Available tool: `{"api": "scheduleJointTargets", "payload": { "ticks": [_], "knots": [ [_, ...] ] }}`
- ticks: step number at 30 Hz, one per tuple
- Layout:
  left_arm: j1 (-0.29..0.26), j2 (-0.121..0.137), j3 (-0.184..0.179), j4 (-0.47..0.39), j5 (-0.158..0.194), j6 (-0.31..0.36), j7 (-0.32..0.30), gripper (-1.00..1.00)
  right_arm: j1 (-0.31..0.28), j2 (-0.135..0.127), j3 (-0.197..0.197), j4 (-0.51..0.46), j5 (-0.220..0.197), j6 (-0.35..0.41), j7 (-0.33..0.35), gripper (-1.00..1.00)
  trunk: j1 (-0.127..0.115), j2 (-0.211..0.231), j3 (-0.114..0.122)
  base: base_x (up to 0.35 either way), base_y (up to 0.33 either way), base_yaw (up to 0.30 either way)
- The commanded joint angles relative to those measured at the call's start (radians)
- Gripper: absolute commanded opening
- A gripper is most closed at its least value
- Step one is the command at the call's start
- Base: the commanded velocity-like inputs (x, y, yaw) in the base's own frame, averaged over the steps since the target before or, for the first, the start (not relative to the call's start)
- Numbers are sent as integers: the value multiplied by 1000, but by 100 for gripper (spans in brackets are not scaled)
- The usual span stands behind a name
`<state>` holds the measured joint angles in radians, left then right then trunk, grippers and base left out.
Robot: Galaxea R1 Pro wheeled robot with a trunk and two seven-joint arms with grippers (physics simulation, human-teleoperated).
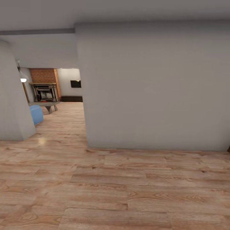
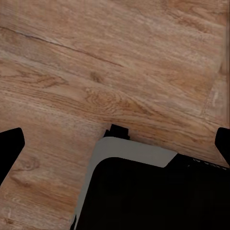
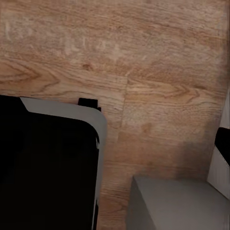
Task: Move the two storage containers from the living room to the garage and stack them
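left hand (image 2: pixel 115 143) fingers spread wide over grainy wood planks; right hand's state i cannot tell.

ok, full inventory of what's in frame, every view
wall: one, pale grey, straight ahead, blocking the right of the doorway
wood plank floor: light brown, underfoot and running through the opening
brick fireplace: one, red, far room, left
TV: one, black, far wall
low table: one, grey, before the fireplace
blue seat: one, left of the opening
lamp: one, lit, left
robot base: black with grey edge, over the floor
left tool: black fingertips apart, empty
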<state>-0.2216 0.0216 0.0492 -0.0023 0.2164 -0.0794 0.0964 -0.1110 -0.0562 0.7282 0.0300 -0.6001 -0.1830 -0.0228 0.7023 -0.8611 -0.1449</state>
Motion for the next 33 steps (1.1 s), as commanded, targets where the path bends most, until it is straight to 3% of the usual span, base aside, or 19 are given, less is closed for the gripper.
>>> {"api": "scheduleJointTargets", "payload": {
  "ticks": [1,14,33],
  "knots": [
    [-1,0,4,1,1,-3,1,100,-1,1,7,2,-6,-4,-1,100,1,-1,-1,321,-11,0],
    [-1,0,4,1,1,-3,2,100,-1,2,10,2,2,-14,0,100,1,-1,-1,321,-2,21],
    [-1,0,4,1,1,-3,2,100,-1,3,7,2,-5,-18,-1,100,1,-1,-1,321,0,264]
  ]
}}
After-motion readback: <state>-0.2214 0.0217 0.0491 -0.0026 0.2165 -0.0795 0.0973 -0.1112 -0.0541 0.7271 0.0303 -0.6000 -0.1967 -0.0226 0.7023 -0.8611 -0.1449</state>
